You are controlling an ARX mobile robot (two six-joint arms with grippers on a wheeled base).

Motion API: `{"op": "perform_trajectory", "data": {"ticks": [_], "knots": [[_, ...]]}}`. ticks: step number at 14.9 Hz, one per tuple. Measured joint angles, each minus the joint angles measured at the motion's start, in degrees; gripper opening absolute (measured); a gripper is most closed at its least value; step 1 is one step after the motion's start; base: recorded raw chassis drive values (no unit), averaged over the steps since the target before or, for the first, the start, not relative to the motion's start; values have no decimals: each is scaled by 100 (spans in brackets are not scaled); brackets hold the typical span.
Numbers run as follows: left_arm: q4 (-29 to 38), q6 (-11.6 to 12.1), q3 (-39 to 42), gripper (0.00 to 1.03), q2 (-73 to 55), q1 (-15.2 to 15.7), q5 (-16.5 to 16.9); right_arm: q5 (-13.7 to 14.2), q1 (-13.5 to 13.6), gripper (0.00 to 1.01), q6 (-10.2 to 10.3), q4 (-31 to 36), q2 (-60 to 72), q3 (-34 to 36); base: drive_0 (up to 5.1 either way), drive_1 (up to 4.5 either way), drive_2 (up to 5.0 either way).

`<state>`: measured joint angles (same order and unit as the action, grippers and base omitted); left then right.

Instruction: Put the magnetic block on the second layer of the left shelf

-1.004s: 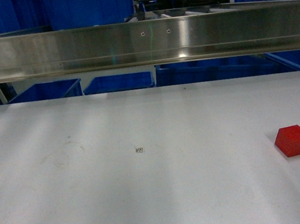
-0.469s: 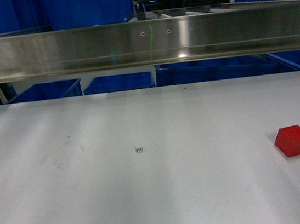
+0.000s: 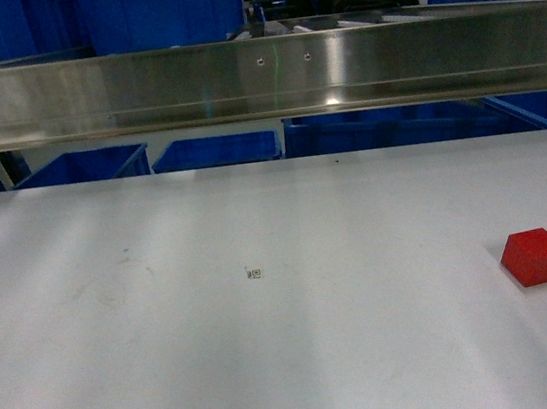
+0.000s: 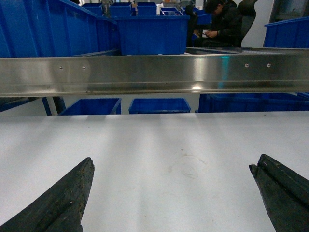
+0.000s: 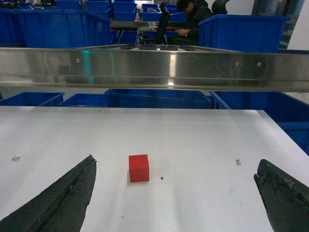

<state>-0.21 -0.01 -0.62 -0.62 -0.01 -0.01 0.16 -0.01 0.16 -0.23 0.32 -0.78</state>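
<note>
Block untouched, near right edge of the tabletop.

Magnetic block [image 3: 535, 257] sits flat on the white tabletop [image 3: 275, 366], well apart from the steel beam [image 3: 257, 76] at the far edge; small speck just beside it. Right gripper [image 5: 176, 198] hovers short of it, jaws spread wide, nothing between them; block lies ahead, left of their midline. Left gripper [image 4: 169, 193] likewise agape over bare surface. Judged rigid, light, matte faces giving fair grip, not fragile. Best hold: two opposite flat side faces, squarely, avoiding the corners. Blue totes [image 3: 216, 151] stand beyond the beam.
</note>
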Motion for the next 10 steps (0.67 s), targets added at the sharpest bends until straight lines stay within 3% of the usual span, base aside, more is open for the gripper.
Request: {"op": "perform_trajectory", "data": {"ticks": [2,3,4,5,7,9,10], "knots": [[0,0,0,98,0,0,0,-39,4,98,85,-212,44,-26,0,0,0],[2,0,0,98,0,0,0,50,299,98,407,-411,686,-101,0,0,0],[0,0,0,98,0,0,0,-26,621,98,656,278,1727,-107,0,0,0],[0,0,0,98,0,0,0,-70,752,98,800,1342,3189,-378,0,0,0],[0,0,0,98,0,0,0,111,839,98,828,2924,5702,-1674,0,0,0],[2,2,0,98,0,0,0,151,892,98,575,2774,7884,-3115,0,0,0],[0,0,0,98,0,0,0,369,844,98,402,2905,8677,-3541,0,0,0]]}}
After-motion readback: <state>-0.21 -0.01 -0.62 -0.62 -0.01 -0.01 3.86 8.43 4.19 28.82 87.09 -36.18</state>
